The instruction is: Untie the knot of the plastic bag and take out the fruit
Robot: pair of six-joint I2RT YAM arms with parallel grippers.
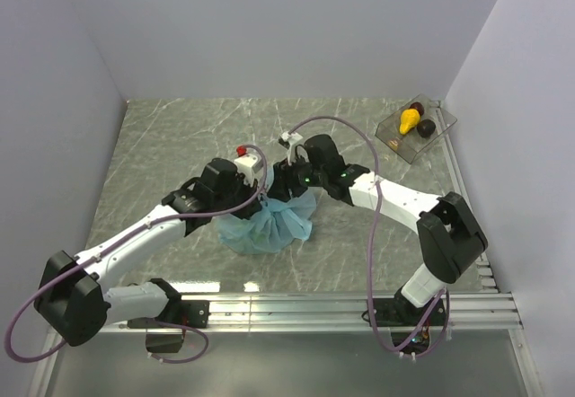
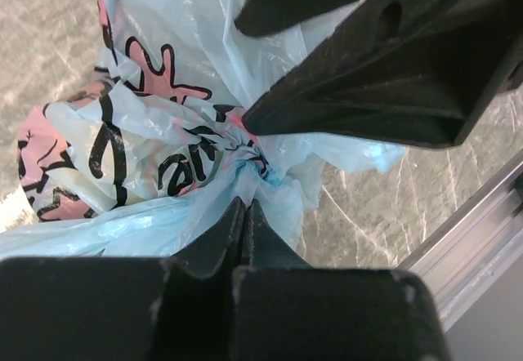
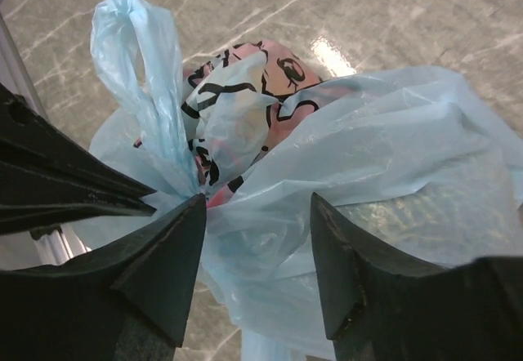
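While the plastic bag (image 1: 268, 226) sits at centre frame, left gripper (image 2: 245, 207) pressed together pinching its plastic just below the knot (image 2: 253, 163), right gripper (image 3: 257, 210) spread astride bunched plastic

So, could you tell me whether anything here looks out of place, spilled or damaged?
Nothing stands out: the plastic bag sits knotted mid-table with no tear or spill visible, and the clear tray rests in the far right corner.
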